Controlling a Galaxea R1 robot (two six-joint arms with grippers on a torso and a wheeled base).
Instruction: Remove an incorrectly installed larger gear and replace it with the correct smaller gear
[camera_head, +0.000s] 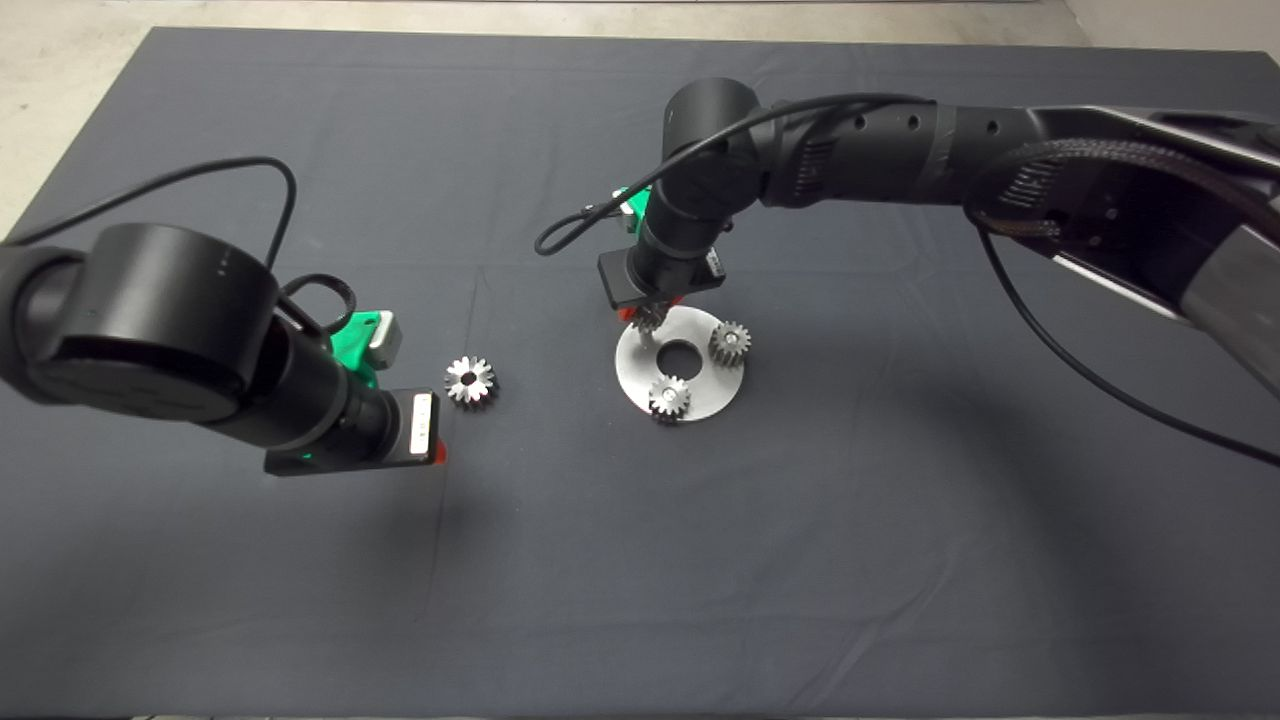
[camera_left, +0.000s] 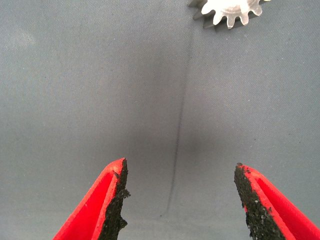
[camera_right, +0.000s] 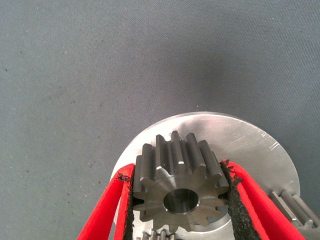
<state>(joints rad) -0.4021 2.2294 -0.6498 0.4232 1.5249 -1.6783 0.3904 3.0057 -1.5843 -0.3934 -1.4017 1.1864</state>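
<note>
Right gripper clamped on the smaller gear over the disc; larger gear lay loose on the mat.

The round steel disc (camera_head: 700, 395) sat at frame centre of the head view with a central hole; two small gears (camera_head: 730, 343) (camera_head: 669, 397) stood on it, one at its right edge, one at its lower edge. My right gripper (camera_head: 646, 316) was at the disc's upper-left edge, fingers (camera_right: 245, 200) pressed against both flanks of the smaller gear (camera_right: 180, 187), which was dull grey with straight-cut teeth and a round bore; whether it touched the disc, I could not tell. The larger gear (camera_head: 470, 381), bright silver with a dark centre hole, lay flat on the mat (camera_head: 800, 560), left of the disc and apart from it. My left gripper (camera_left: 180, 200) hung near that gear at lower left, fingers spread and holding nothing.
</note>
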